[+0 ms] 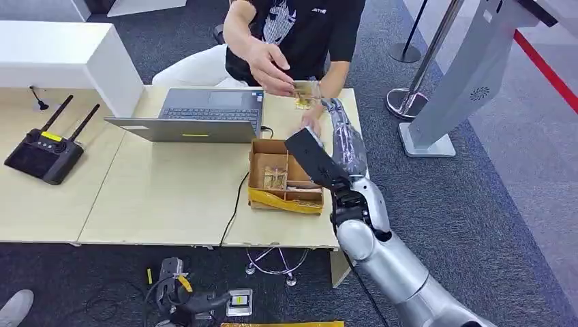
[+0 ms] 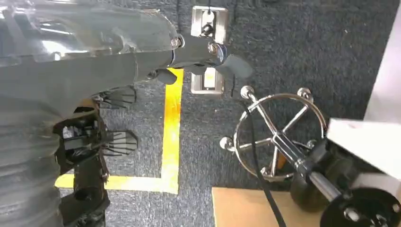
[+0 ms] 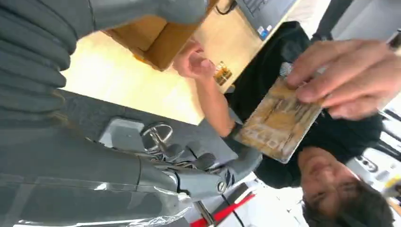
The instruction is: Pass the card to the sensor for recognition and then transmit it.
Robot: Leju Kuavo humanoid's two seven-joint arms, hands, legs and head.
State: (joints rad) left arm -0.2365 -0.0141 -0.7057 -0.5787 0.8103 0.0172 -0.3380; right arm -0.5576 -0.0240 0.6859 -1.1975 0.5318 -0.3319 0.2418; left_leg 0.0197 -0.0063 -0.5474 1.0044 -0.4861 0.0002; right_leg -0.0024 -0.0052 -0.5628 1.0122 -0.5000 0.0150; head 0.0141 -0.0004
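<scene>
From the head view the right arm (image 1: 382, 238) reaches forward over the far right corner of the wooden table (image 1: 170, 197), its hand (image 1: 332, 109) just beside a seated person's hand (image 1: 269, 65), which pinches the card (image 1: 308, 92) above the tabletop; at that range the robot's fingers are too small to judge; the right wrist view settles it, showing the right hand's grey fingers (image 3: 208, 163) loosely curled and apart with nothing in them, while the person's fingers alone hold the patterned, gold-brown card (image 3: 279, 120) by one edge, clear of the robot's hand; that view also shows the person's other hand (image 3: 194, 61) near the table edge; the head view adds an open cardboard box (image 1: 285, 177) holding more cards, a grey laptop (image 1: 198, 116) behind it, and a black remote controller (image 1: 44, 153) at the far left; the left wrist view shows the left hand (image 2: 203, 52) hanging over dark carpet and yellow floor tape (image 2: 171, 127), fingers partly curled, holding nothing, beside a chrome chair base (image 2: 274, 137).
</scene>
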